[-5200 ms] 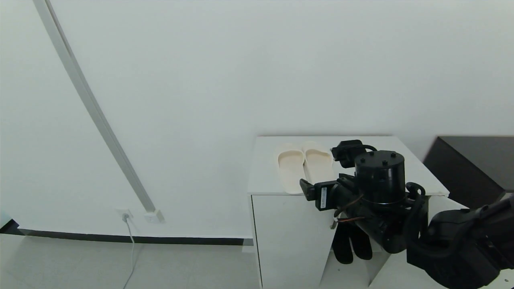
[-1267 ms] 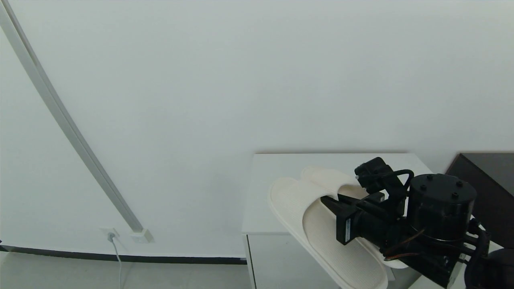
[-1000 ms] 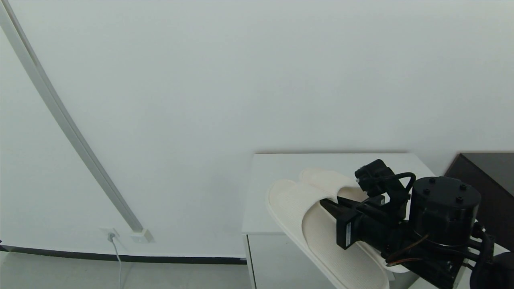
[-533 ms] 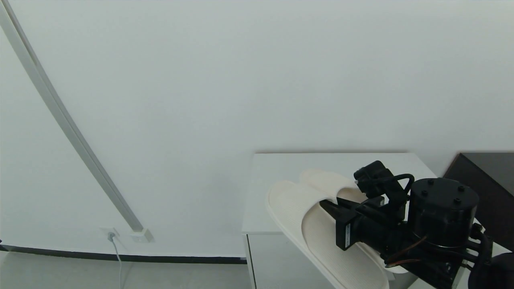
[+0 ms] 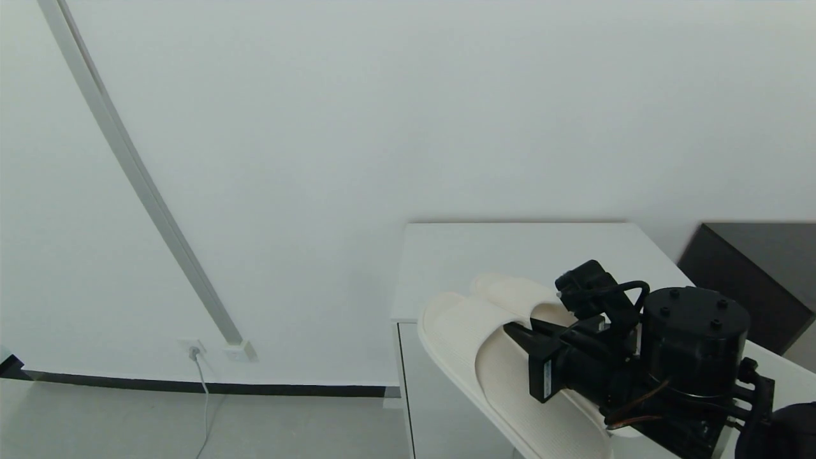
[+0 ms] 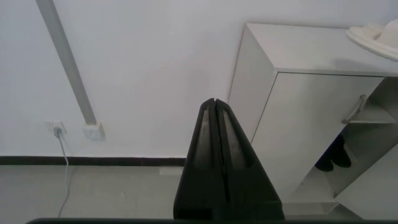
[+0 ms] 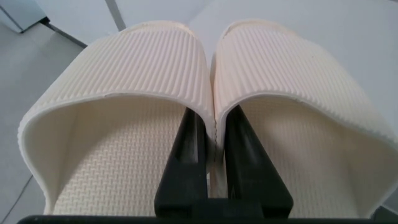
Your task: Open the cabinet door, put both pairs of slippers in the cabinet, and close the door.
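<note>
one white cabinet (image 5: 510, 255) agst wall (image 5: 382, 127), socket (image 5: 193, 349) low

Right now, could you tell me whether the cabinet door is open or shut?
Open. In the left wrist view the cabinet door stands swung out, and the black slippers show inside the cabinet beyond it.

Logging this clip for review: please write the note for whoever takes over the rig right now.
The right end effector is shut on the pair of cream ribbed foam slippers. It has one finger under each strap and holds the pair tilted over the front edge of the white cabinet.
The left end effector is shut and empty, facing the cabinet.
Done: the white door is open, and the pair of black slippers sits in the lower compartment.
Left: put the cream pair inside, then close the door.
</note>
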You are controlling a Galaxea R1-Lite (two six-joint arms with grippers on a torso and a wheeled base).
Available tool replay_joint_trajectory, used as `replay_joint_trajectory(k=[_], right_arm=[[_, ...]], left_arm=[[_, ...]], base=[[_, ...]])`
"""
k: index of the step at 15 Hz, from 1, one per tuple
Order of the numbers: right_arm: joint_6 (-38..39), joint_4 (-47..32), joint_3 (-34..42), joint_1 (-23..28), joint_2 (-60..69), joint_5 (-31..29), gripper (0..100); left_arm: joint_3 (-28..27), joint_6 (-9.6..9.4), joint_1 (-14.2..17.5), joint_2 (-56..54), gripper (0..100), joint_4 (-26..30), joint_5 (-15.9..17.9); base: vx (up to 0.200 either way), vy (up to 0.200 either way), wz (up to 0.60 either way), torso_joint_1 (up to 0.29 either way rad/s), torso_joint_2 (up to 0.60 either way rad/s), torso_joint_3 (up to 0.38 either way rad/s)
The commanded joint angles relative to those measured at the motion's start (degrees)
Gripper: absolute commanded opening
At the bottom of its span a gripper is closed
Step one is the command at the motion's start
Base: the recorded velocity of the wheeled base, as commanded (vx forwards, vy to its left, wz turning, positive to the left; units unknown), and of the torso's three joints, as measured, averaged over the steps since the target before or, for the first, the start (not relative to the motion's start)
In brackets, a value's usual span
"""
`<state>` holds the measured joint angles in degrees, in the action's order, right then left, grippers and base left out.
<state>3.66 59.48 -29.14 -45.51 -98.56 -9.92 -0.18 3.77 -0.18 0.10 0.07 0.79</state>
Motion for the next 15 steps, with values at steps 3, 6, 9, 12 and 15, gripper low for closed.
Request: replay_joint_trajectory(k=[3, 6, 9, 12, 15], right_arm=[[-0.1, 0.1, -0.1, 0.0, -0.8, -0.1, 0], [-0.1, 0.1, 0.0, 0.0, -1.0, -0.1, 0], [-0.1, 0.1, 0.0, 0.0, -0.9, -0.5, 0], [-0.1, 0.1, 0.0, 0.0, -1.3, -1.0, 0], [-0.1, 0.1, 0.0, 0.0, -1.3, -1.0, 0]], left_arm=[[0.0, 0.01, 0.0, 0.0, 0, 0.0, 0.0], [0.0, 0.01, 0.0, 0.0, 0, 0.0, 0.0], [0.0, 0.01, 0.0, 0.0, 0, 0.0, 0.0], [0.0, 0.01, 0.0, 0.0, 0, 0.0, 0.0], [0.0, 0.01, 0.0, 0.0, 0, 0.0, 0.0]], base=[[0.0, 0.0, 0.0, 0.0, 0.0, 0.0], [0.0, 0.0, 0.0, 0.0, 0.0, 0.0], [0.0, 0.0, 0.0, 0.0, 0.0, 0.0], [0.0, 0.0, 0.0, 0.0, 0.0, 0.0], [0.0, 0.0, 0.0, 0.0, 0.0, 0.0]])
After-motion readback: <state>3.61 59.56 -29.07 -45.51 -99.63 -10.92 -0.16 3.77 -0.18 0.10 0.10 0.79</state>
